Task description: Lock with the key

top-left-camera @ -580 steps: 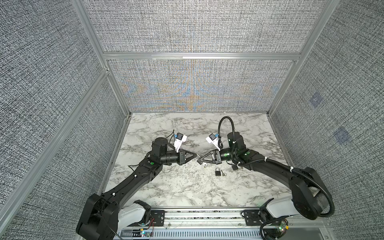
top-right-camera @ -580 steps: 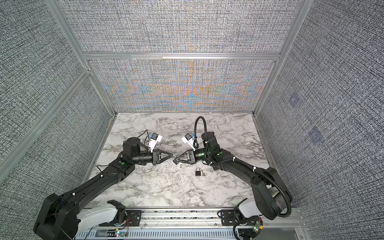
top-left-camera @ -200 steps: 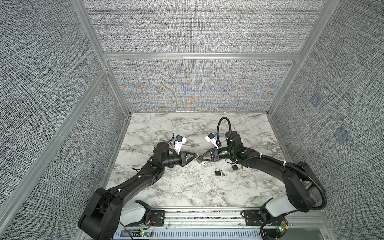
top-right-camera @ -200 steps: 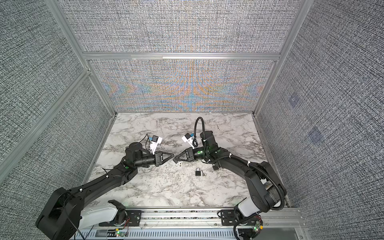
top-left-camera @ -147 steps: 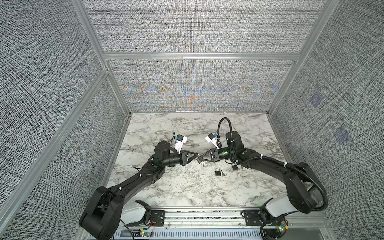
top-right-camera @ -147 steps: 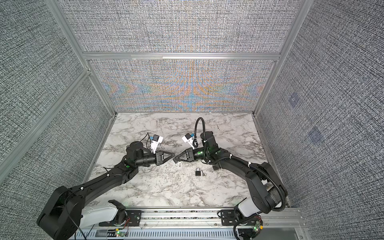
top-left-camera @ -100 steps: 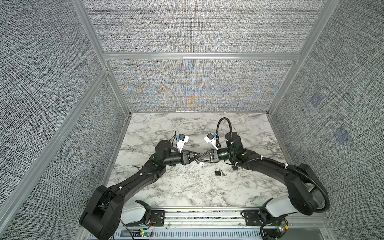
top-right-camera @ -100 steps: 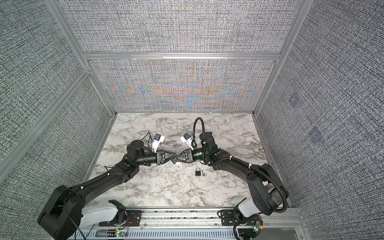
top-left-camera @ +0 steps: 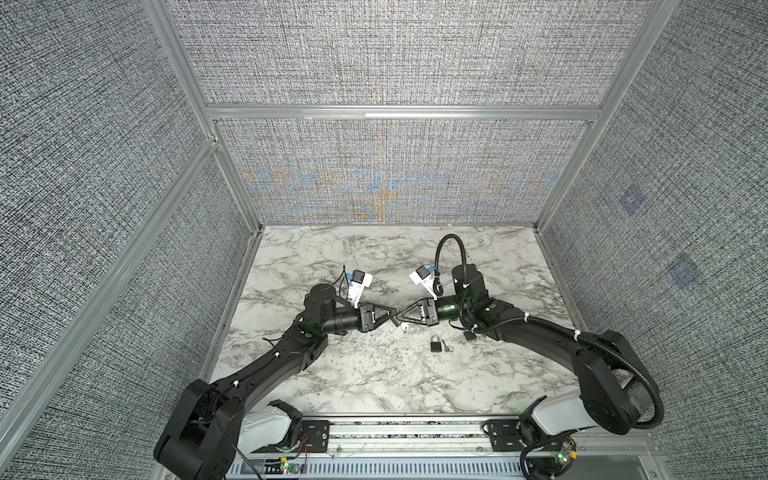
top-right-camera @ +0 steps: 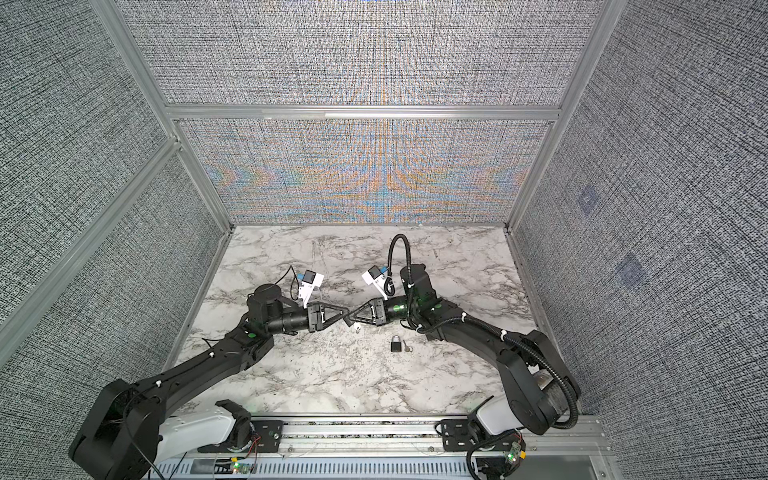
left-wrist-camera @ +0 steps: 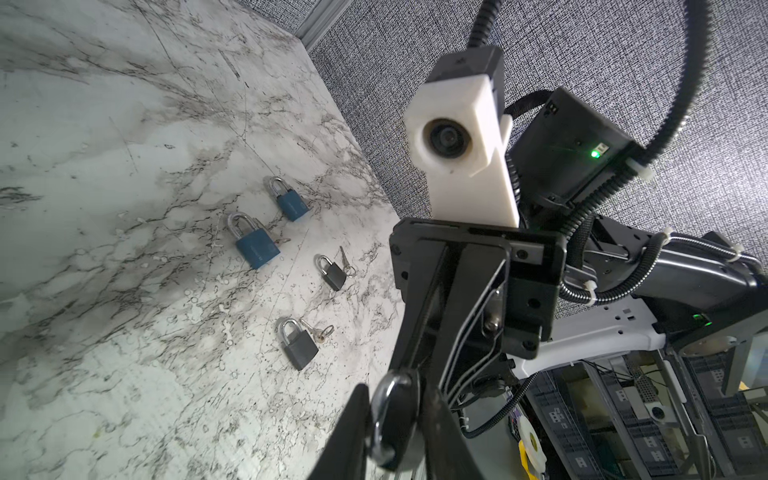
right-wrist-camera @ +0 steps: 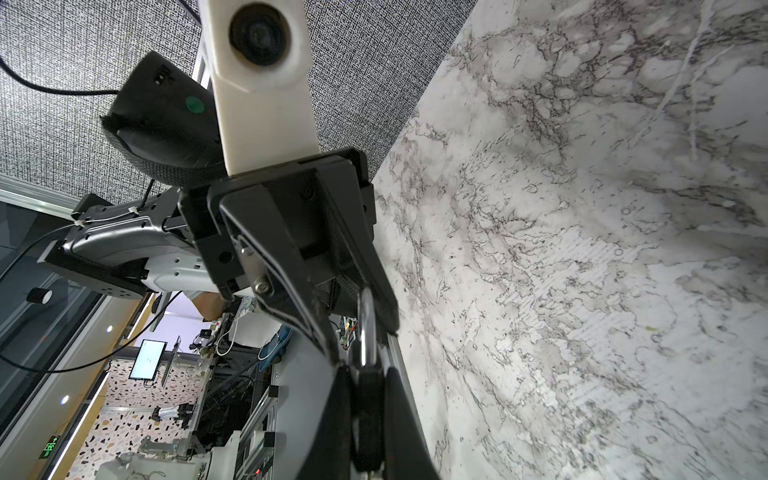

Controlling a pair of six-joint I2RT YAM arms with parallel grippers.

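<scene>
Right wrist view: your right jaws grip the black padlock [right-wrist-camera: 368,399]. Your left jaws sit parted at its shackle [right-wrist-camera: 366,328].

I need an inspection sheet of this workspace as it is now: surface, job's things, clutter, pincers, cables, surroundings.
Surface: marble-pattern tabletop, scuffed.
Job's things: held padlock, black, off the tabletop.
Clutter: two blue padlocks; two spare black padlocks, keys beside them.
Pincers: right pincer shut on held padlock; left pincer at its shackle, grip unclear.
Cables: corrugated conduit looping above right arm.
Surroundings: grey fabric walls, aluminium frame.
</scene>
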